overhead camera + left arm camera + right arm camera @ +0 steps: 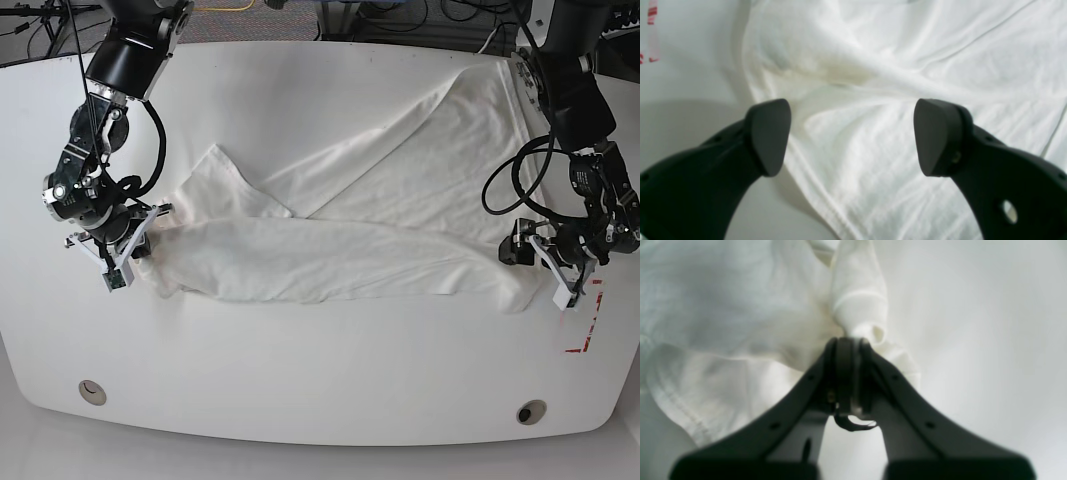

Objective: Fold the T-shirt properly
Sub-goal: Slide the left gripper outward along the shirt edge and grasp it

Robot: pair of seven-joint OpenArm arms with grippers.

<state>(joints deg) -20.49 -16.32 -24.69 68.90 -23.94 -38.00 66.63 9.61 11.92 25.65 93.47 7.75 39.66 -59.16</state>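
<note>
Our right gripper (847,340) is clamped on a bunched fold of the shirt (380,220); our left gripper (851,136) gapes wide over the cloth's edge, holding nothing. The shirt lies folded lengthwise across the table (320,390) between both arms.

Soft, creased white cloth T-shirt (380,215) with stitched hems; smooth matt white table (320,400); matt black plastic gripper fingers (768,136)

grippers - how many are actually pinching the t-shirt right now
1. The right gripper is shut on a bunched edge of the T-shirt at the base view's left. The left gripper stands open over the cloth at the opposite end, pinching nothing.
</note>
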